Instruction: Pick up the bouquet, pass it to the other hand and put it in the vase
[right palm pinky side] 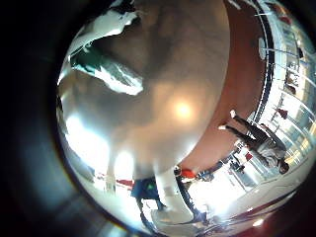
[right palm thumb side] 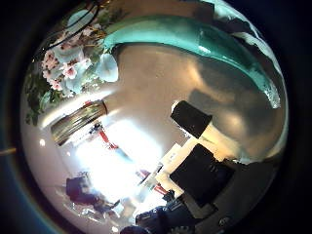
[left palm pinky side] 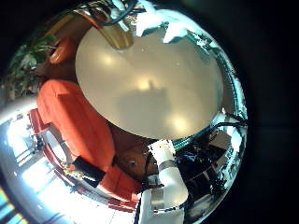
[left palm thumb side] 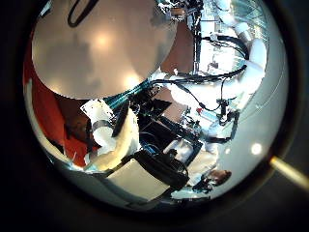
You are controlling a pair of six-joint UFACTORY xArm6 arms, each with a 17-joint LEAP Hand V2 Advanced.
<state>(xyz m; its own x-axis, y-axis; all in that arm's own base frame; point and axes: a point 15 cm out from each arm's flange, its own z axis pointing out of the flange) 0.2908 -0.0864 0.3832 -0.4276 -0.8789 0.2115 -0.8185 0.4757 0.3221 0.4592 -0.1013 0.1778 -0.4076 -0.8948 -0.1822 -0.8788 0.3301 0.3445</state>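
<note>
Left hand (left palm thumb side: 109, 145): hanging over the round table (left palm pinky side: 149, 84), showing pale finger parts at the edge of its little-finger-side view; not revealing whether open or closed.

Bouquet (right palm thumb side: 73, 60): sitting close to the right palm, by the table's edge; bunching small blossoms among leaves at one end, tapering into a long smooth wrapped sleeve; appearing smaller in the little-finger view (right palm pinky side: 107, 61).

Right hand (right palm thumb side: 207, 168): showing dark blocky parts beside the sleeve; grip not discernible.

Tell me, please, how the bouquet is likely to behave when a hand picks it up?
The bouquet shows many small blossoms and leaves spreading loosely, so it is probably light and its head may flop. The petals look delicate, so a tight squeeze could crush them.
</note>
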